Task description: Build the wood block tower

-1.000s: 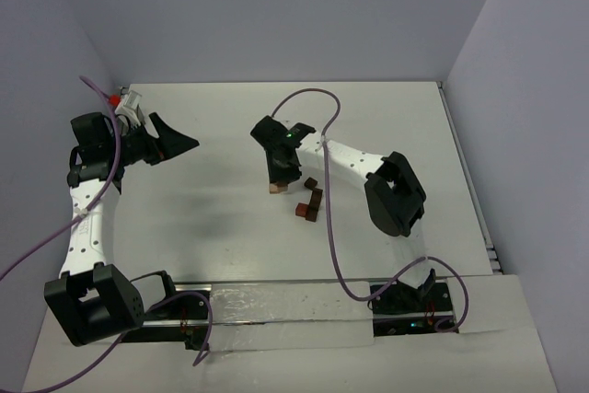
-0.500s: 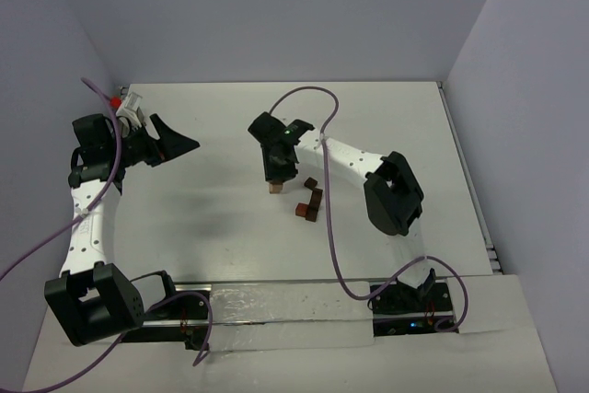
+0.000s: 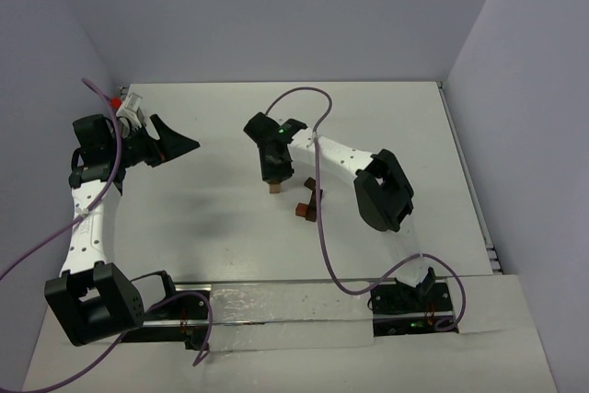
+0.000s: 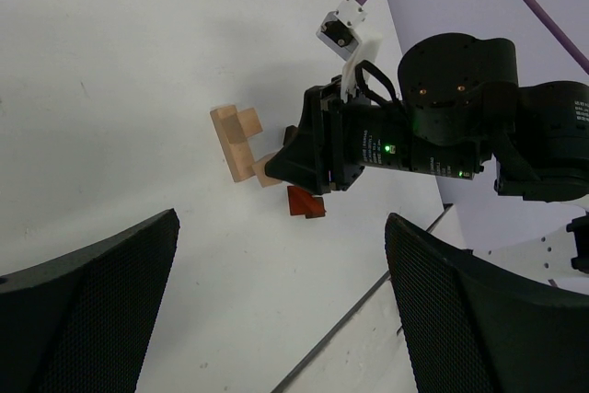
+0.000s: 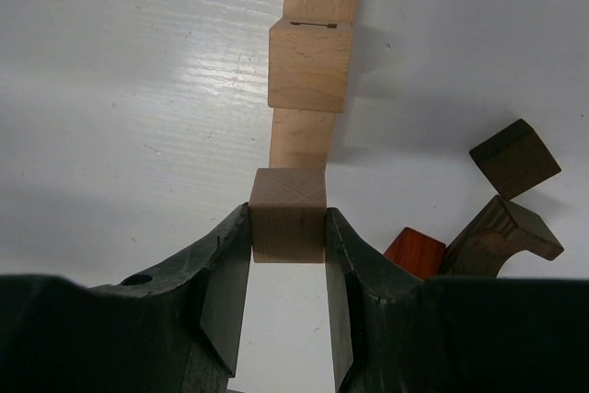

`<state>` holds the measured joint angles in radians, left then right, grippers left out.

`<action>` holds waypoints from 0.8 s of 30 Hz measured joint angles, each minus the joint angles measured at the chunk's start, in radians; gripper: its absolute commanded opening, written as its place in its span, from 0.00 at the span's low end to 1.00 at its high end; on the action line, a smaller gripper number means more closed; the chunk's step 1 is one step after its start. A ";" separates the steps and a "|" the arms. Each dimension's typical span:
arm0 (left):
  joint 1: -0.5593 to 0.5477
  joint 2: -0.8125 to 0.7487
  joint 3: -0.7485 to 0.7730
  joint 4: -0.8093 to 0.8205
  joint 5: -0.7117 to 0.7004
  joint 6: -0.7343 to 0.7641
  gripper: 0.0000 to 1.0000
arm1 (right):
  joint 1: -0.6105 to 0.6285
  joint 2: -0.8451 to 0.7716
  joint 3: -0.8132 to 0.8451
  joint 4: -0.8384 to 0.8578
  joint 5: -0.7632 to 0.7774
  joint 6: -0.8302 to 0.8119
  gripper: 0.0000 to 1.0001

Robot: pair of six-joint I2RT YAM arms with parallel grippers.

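Right fingers (image 5: 221,273) have shifted left and a little toward the far wall since a second ago, with the right elbow swinging left too. Left arm is unchanged.

Near edge of the table (image 3: 212,200): two arm bases. A purple cable (image 3: 324,236) loops up from the right one.

Mid-table, loose pieces just right of the fingers, three counted:
- one red-orange block (image 5: 416,253), nearest
- one dark brown notched piece (image 5: 502,232), touching the red-orange block
- one dark brown cube (image 5: 513,158), tilted, just beyond the notched piece

Right fingers are narrowed and clamp one tan cube (image 5: 288,215) by two opposite faces, pointing down at the table.

Wood block tower (image 4: 235,140) is just past the held cube, mid-table and left of the loose pieces. Three tan pieces counted in the right wrist view, in one line running away from the fingers:
- one flat piece (image 5: 302,138), whose near end meets the held cube in view; contact cannot be judged
- one squarish block (image 5: 310,63)
- one smaller piece (image 5: 320,2), farthest

Whether this line stands upright or lies flat cannot be told. The top view shows only one tan bit under the fingers.

Tan pieces total four and dark brown two.

Far left: left fingers (image 4: 92,310) are spread wide and hold nothing, well apart from the blocks and aimed toward them.
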<state>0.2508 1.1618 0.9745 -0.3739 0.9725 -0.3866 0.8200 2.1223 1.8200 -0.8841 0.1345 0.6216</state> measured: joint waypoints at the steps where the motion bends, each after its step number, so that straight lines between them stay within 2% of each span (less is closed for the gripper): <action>1: 0.000 0.000 -0.001 0.002 0.000 -0.001 0.99 | 0.000 0.005 0.005 -0.001 0.000 0.000 0.04; 24: 0.000 0.009 -0.002 0.019 0.000 -0.004 0.99 | -0.022 0.078 0.065 -0.017 0.014 0.013 0.08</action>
<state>0.2508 1.1710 0.9726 -0.3550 0.9722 -0.3903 0.7983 2.2003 1.8851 -0.9007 0.1488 0.6346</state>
